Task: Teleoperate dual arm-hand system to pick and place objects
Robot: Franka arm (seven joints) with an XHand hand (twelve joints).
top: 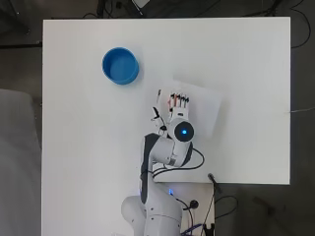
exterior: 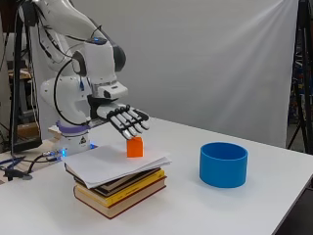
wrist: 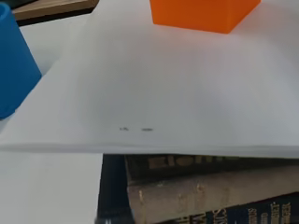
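1. While the hand (exterior: 126,120) hung above the stack of books (exterior: 120,188), its fingers (exterior: 135,123) were stretched out nearly straight and held nothing.
2. The orange block (exterior: 135,147) stood on the white paper (exterior: 112,164) that topped the stack, toward the paper's far right part in the side view.
3. The block lay directly under the fingertips, with its top right at them.
4. The block appeared roughly cubic, with no clear long axis.
5. The blue bowl (exterior: 223,165) sat on the white table (exterior: 274,196) to the right of the stack, well apart, the likely place for the block.
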